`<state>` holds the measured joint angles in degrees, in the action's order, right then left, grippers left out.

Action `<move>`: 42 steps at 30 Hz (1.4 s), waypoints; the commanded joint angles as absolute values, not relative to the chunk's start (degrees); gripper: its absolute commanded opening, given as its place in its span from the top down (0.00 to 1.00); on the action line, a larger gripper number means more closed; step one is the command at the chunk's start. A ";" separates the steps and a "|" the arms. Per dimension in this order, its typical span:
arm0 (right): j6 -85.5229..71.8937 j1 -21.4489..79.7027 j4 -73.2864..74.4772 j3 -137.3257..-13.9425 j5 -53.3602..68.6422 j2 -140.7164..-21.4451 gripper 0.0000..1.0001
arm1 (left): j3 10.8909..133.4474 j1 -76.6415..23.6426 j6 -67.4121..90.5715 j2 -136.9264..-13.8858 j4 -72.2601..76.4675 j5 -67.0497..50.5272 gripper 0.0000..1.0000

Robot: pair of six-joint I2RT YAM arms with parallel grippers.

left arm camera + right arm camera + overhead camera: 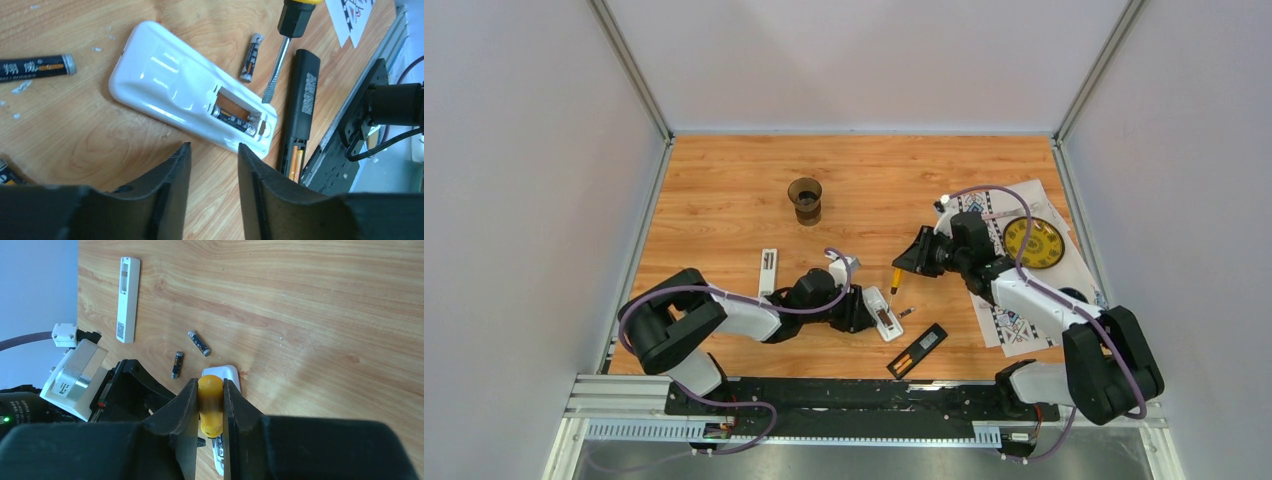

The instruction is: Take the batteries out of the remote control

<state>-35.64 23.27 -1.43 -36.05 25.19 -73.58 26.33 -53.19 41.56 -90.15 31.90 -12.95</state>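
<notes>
The white remote lies back-up with its compartment open. One dark battery sits in it beside a bare slot. It also shows in the top view. Loose dark batteries lie around it. My left gripper is open and empty, just short of the remote's near edge; in the top view it is at the remote's left. My right gripper is shut on the yellow screwdriver handle. The screwdriver's blade tip rests at the compartment's edge.
A black remote lies open to the right, with orange batteries in it, near the table's front rail. A second white remote lies to the left. A dark cup stands behind. A patterned sheet with a yellow disc is at the right.
</notes>
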 commanded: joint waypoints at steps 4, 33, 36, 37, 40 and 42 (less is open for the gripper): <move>-33.13 26.45 -3.43 -38.32 20.31 -75.94 1.00 | 23.12 -53.17 43.68 -89.56 33.75 -13.71 0.64; -39.10 32.96 -9.31 -34.54 15.99 -79.98 1.00 | 24.78 -53.17 45.00 -96.15 36.74 -16.08 0.94; -40.34 32.96 -9.93 -34.80 17.31 -80.42 1.00 | 25.13 -53.17 45.09 -96.59 37.00 -16.00 0.96; -40.43 32.96 -9.93 -34.80 17.49 -80.25 1.00 | 25.14 -53.17 45.09 -96.68 37.00 -16.00 0.96; -41.13 32.87 -9.93 -35.07 17.75 -79.72 1.00 | 25.22 -53.17 45.09 -96.86 37.18 -15.91 0.97; -41.31 32.87 -9.84 -35.42 18.02 -79.72 1.00 | 25.14 -53.17 45.09 -97.03 37.18 -16.00 0.97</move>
